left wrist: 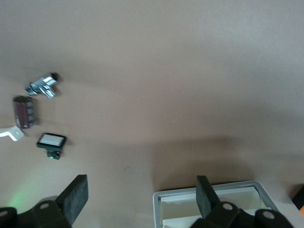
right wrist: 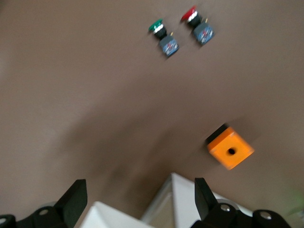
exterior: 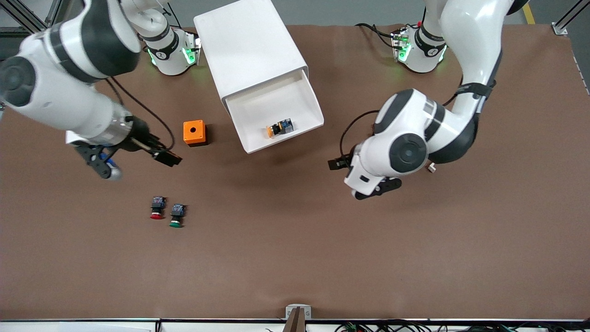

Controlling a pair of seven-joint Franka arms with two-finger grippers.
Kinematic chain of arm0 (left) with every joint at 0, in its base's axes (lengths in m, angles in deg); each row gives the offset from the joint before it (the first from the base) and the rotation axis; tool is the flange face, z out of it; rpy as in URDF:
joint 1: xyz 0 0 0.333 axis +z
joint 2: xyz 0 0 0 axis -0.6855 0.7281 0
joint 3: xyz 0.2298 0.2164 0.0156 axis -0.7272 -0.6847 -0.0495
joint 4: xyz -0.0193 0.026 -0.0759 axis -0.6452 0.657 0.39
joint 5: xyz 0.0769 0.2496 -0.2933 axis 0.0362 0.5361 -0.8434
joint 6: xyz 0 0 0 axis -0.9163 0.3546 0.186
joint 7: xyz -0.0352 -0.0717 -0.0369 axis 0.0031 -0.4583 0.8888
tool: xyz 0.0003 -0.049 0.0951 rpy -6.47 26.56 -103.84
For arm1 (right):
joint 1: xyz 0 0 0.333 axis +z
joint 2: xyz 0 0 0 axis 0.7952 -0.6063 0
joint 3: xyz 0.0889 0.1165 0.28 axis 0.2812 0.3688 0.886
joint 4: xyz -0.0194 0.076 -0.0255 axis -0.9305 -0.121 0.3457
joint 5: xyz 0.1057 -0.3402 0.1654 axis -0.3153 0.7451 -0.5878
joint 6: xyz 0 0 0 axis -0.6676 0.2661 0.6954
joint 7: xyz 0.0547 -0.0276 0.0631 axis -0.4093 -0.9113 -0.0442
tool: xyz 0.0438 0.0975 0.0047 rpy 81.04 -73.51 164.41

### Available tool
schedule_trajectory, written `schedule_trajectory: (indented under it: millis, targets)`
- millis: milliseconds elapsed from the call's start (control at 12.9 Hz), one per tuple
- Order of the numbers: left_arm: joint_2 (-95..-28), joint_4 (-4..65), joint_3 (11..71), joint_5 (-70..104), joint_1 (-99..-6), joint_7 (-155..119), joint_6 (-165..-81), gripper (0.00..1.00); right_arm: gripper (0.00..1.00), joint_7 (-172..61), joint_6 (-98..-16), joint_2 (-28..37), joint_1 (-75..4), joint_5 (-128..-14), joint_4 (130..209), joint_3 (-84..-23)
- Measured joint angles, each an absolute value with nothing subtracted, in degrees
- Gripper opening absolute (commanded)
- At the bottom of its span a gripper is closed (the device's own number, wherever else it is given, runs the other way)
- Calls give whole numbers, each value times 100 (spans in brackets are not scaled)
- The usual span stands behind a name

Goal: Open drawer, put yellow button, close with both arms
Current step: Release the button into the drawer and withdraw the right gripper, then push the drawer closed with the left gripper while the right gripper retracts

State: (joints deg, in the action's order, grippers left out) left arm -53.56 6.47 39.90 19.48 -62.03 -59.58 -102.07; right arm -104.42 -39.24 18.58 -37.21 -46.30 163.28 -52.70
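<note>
The top drawer (exterior: 309, 94) of the white cabinet (exterior: 251, 46) is pulled out. The yellow button (exterior: 279, 128) lies on its side inside it, near the front wall. My right gripper (exterior: 102, 163) hangs open and empty over bare table toward the right arm's end, beside the orange box (exterior: 194, 133). In the right wrist view its open fingers (right wrist: 76, 194) frame a white corner of the drawer (right wrist: 183, 190). My left gripper (exterior: 377, 189) is open and empty over the table at the drawer's left-arm side. A drawer corner (left wrist: 237, 186) shows by one of its fingers (left wrist: 204, 190).
A red-capped button (exterior: 157, 208) and a green-capped button (exterior: 176, 216) lie side by side nearer the front camera than the orange box (right wrist: 230, 149). Near the left arm lie a metal part (left wrist: 42, 86), a dark cylinder (left wrist: 23, 111) and a small white-topped switch (left wrist: 51, 141).
</note>
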Motion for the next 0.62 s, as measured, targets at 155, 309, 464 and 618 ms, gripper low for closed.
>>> schedule_trajectory:
  millis: [155, 309, 464, 618]
  targets:
    - [-5354, 665, 3991, 2063, -6459, -6306, -10243, 100, 100, -9374, -3735, 1887, -4065, -4221, 16281, -5271]
    - [-5338, 682, 3989, 2074, -6667, -6556, -10279, 100, 100, -8518, -3677, 1968, -4254, -3825, 16268, -5266]
    - [-5283, 693, 3989, 2077, -6834, -6732, -10574, 100, 100, -7865, -3545, 2087, -4447, -3744, 16259, -5265]
    - [-5207, 712, 3988, 2102, -6999, -6763, -10892, 100, 100, -7370, -3378, 2250, -4647, -3734, 16257, -5266]
